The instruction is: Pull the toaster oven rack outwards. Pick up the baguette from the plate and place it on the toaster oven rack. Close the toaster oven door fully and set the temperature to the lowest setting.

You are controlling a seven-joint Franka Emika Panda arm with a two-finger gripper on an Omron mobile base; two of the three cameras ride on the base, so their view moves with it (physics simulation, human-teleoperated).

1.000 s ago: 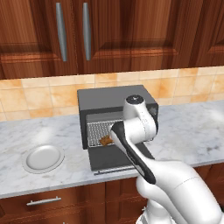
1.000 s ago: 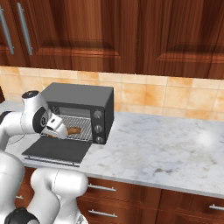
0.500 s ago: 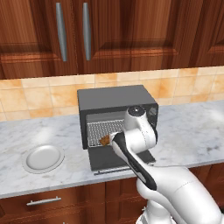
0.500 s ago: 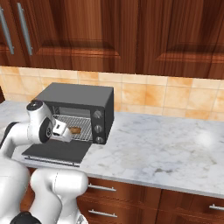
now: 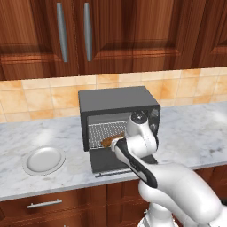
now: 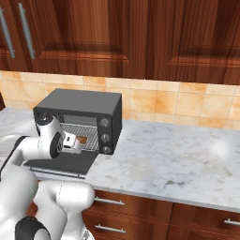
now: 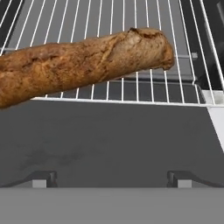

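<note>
Retreating from the toaster oven (image 5: 119, 119), the pincer (image 7: 112, 178) stood spread and empty. The baguette (image 7: 78, 65) lay on the toaster oven rack (image 7: 131, 26); the toaster oven door (image 5: 116, 160) remained down, so closing seemed next.

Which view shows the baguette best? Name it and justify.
The hand view: the baguette spans the frame, crust clear, lying over the toaster oven rack. The left base view shows one small brown end; the right base view, a tiny speck.

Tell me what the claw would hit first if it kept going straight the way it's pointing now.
Most likely the open toaster oven door, the dark panel straight ahead of the open claw. The baguette and toaster oven rack lie farther up the hand view, though depth is hard to judge.
</note>
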